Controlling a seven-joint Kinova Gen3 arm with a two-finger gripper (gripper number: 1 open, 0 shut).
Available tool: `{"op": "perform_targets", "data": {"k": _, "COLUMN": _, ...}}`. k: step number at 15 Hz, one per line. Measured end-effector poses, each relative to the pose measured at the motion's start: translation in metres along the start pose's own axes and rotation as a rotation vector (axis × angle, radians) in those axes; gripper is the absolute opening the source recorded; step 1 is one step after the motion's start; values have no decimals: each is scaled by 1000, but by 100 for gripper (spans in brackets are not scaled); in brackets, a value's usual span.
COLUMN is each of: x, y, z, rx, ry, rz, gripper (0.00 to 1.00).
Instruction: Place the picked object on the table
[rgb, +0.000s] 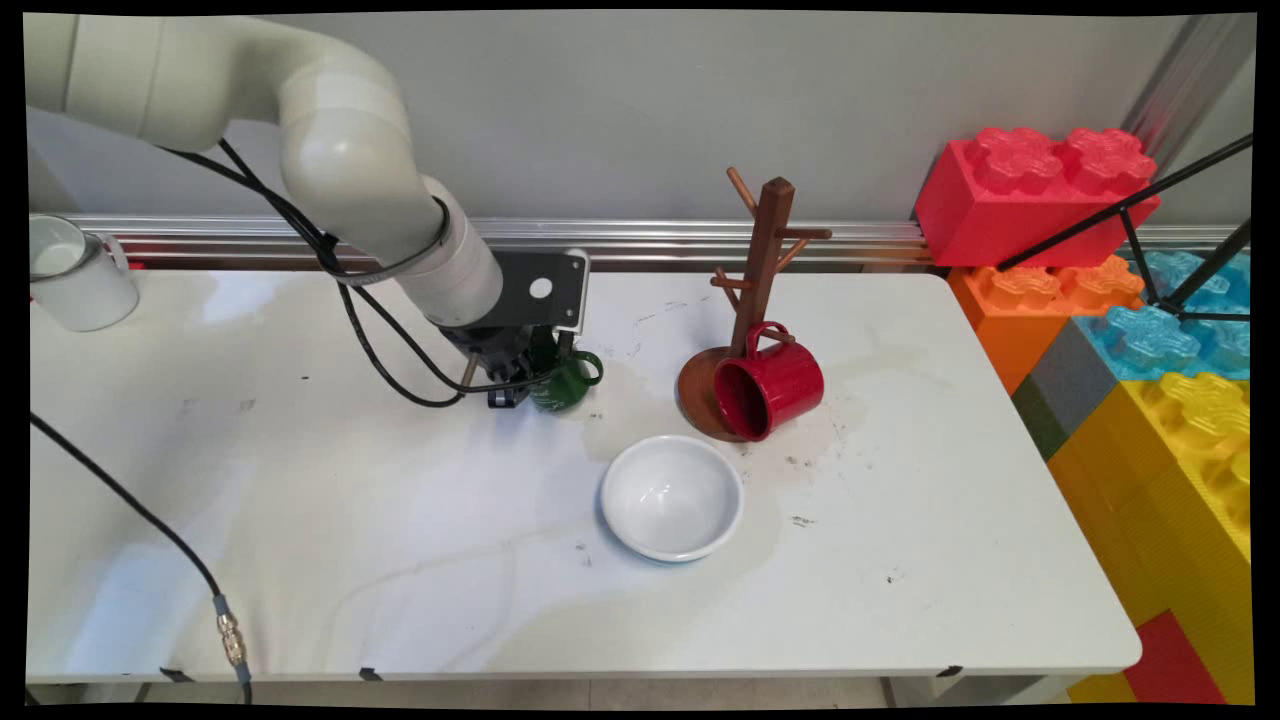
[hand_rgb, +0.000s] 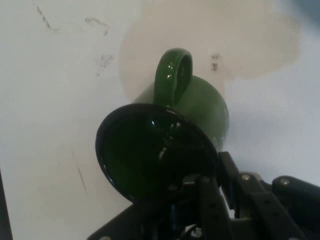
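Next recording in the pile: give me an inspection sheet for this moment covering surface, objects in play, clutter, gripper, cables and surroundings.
Surface: white table, scuffed and stained in places.
Objects in play: green mug at the gripper, its rim between the fingers in the hand view, handle pointing away from the hand.
Clutter: red mug hanging from a low peg of the wooden mug tree; white bowl nearer the camera; white mug at the far left edge.
Gripper: gripper shut on the green mug.
Cables: black cables hanging from the arm; another black cable crossing the near left corner.
Surroundings: grey wall; big toy bricks stacked to the right.
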Motion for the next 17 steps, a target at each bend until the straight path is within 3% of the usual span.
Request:
{"op": "perform_targets", "data": {"k": 8, "x": 0, "y": 5, "z": 14, "rx": 9, "ry": -22, "rz": 0, "gripper": 0}}
{"op": "perform_targets", "data": {"k": 9, "x": -1, "y": 5, "z": 16, "rx": 8, "ry": -22, "rz": 0, "gripper": 100}}
{"op": "perform_targets", "data": {"k": 17, "x": 0, "y": 9, "z": 17, "rx": -9, "ry": 8, "rz": -32, "gripper": 100}}
